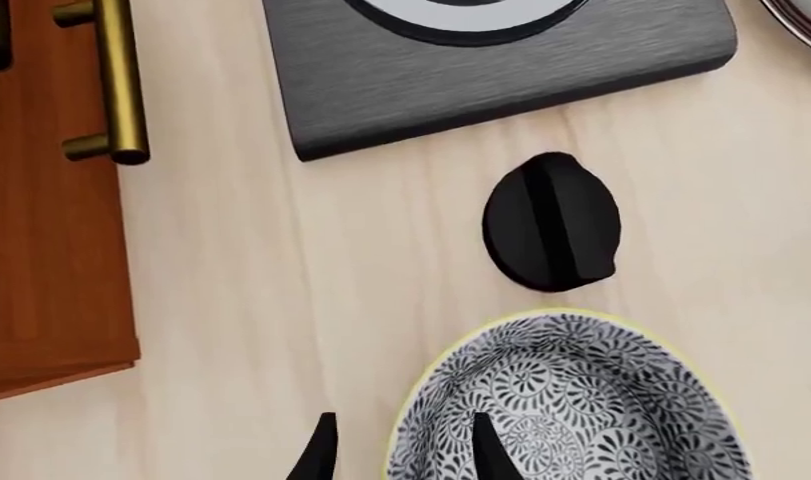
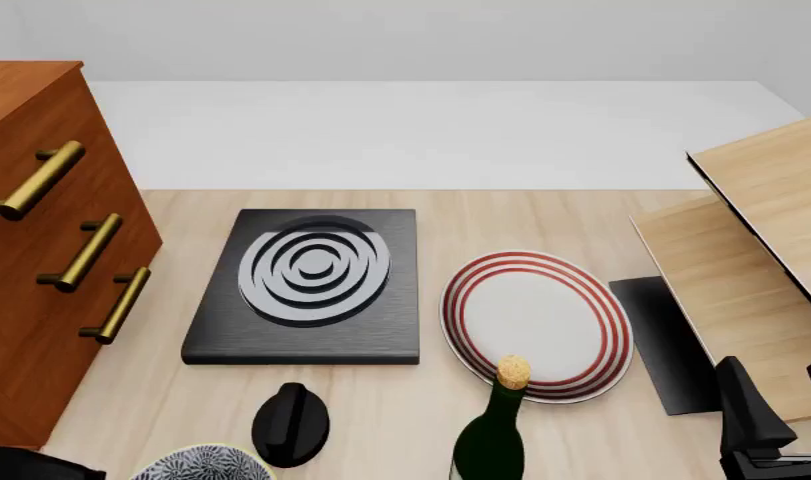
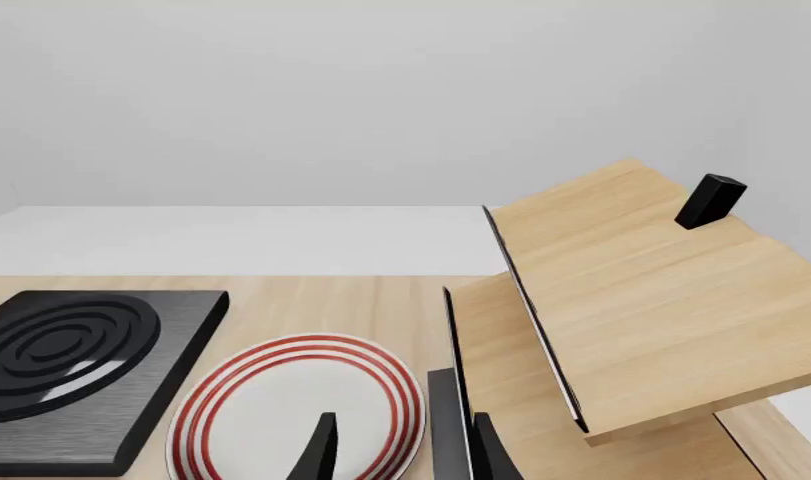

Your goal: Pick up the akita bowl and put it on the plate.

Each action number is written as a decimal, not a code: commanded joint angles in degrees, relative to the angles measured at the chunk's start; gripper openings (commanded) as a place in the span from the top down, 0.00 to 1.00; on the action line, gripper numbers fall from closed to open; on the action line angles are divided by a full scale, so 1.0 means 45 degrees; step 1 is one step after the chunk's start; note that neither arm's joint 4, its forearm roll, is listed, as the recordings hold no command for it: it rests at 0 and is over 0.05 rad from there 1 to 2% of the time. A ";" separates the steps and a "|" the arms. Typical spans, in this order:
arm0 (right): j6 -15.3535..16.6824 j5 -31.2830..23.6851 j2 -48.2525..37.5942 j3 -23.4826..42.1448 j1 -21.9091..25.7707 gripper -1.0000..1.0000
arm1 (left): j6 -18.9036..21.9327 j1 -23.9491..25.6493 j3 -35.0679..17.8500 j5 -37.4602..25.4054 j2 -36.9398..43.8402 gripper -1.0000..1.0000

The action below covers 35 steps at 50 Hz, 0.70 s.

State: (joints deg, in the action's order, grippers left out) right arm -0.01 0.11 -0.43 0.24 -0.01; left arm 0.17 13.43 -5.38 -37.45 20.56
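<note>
Round deep akita bowl (image 1: 572,405) with black-and-white floral pattern and pale cream rim, upright on pale wooden table (image 2: 378,400) at near left edge, only its far rim visible in front view (image 2: 202,463). Left hand (image 1: 402,450) right at bowl, fingers apart: one fingertip (image 1: 492,450) inside the bowl, the other (image 1: 314,455) outside over bare table, bowl's wall between them, contact not clear (not closed on it). Black oval knob-like object (image 1: 552,222) just beyond bowl, apart from it. Black square slab with grey-white concentric rings (image 2: 309,285) further back, left of centre. Large round white plate with red rings around its rim (image 2: 539,322) right of slab, well apart from bowl, nothing on it. Dark green bottle with cork (image 2: 492,430) at near edge, overlapping plate's near rim in front view. Brown wooden cabinet with brass handles (image 2: 38,260) at left. Slanted light wood shelf (image 2: 765,260) at right. Right hand (image 3: 402,450) low at right, fingers apart, holding nothing, over plate's right edge in wrist view
</note>
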 commanded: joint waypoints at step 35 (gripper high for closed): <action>-0.0001 0.0000 0.0001 0.0000 -0.0004 0.00 | 0.0073 0.0217 0.1095 0.1748 0.1333 1.00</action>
State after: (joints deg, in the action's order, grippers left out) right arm -0.01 0.11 -0.43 0.24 -0.01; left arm 0.34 13.68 -1.44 -30.38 26.28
